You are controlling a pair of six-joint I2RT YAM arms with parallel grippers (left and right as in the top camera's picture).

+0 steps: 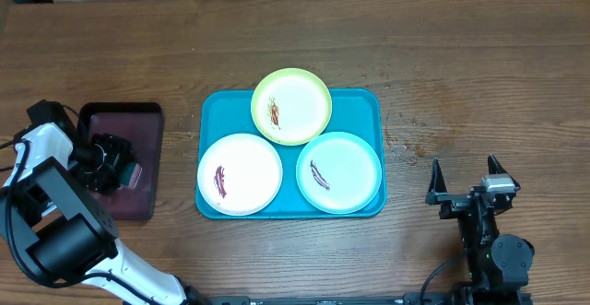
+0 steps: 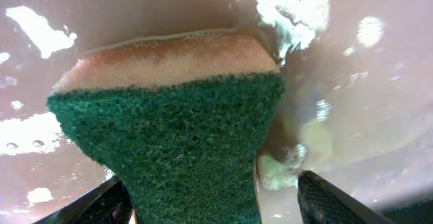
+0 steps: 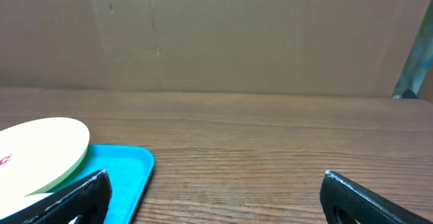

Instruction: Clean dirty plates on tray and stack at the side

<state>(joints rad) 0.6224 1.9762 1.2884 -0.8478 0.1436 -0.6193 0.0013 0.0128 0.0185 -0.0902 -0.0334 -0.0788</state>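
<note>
Showing dark reddish smears on white centres, the plates (image 1: pixel 240 173) fill the tray (image 1: pixel 214 111) left of the spread right gripper (image 1: pixel 464 174); the left gripper (image 2: pixel 213 183) straddles a green sponge (image 2: pixel 176 136), fingers apart.

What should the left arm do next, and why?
Probably close the left claw on the sponge. The sponge sits between its fingers in the wet maroon tray, with a gap showing on one side, so it doesn't look gripped. All three plates on the turquoise tray carry reddish smears, so they need scrubbing.
</note>
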